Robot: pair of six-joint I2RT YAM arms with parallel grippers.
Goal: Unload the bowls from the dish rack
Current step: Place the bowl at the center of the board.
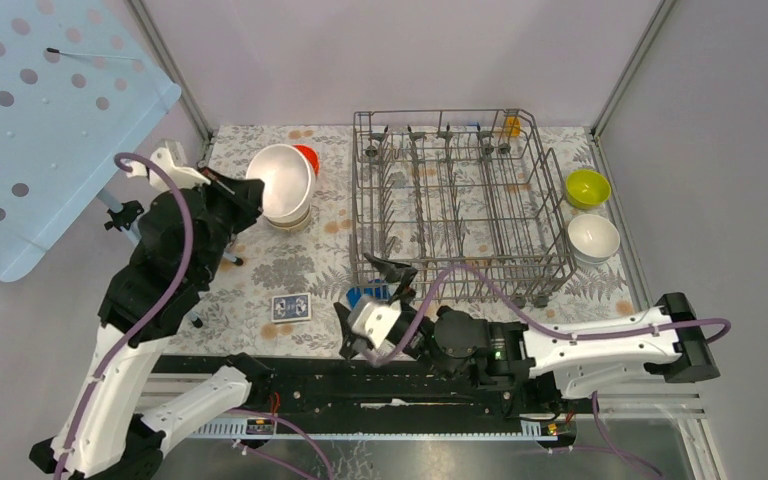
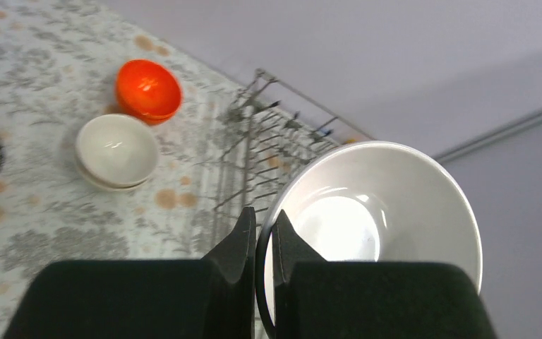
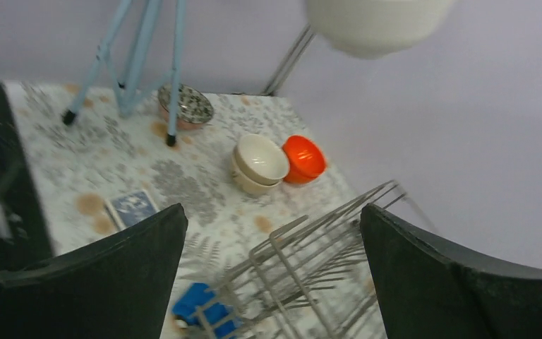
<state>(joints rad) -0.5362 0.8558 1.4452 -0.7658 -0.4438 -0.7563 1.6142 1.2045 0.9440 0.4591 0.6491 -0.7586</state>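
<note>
**A:** Grey wire with rows of upright tines: the dish rack (image 1: 460, 205) is the largest thing we see. It stands at the far middle of the flower-patterned table (image 1: 260, 270).

**B:** And the bowls? We count them on either side of it.

**A:** To the rack's left we see a glossy white bowl (image 2: 395, 212), the biggest in the left wrist view. It is raised off the table and tipped up, so its hollow faces the camera. In the top view it hangs over the stacked beige bowls (image 1: 288, 218), which sit on the table with an orange-red bowl (image 1: 308, 157) touching them on the far side.

**B:** On the right we find a yellow-green bowl (image 1: 587, 187) and a second white bowl (image 1: 593, 237). Both are upright on the table just beside the rack's right end, the green one farther back.

**A:** Now the fingers. The left gripper (image 2: 263, 229) is pinched nearly together on the raised white bowl's rim, one finger inside the wall and one outside.

**B:** The right gripper (image 3: 272, 282) stands spread wide near the rack's near left corner, and we see nothing between its fingers. Below it lies a blue toy car (image 3: 201, 314), against the rack's foot.

**A:** Smallest of all is a card deck (image 1: 291, 307), lying flat on the table between the two arms.
</note>
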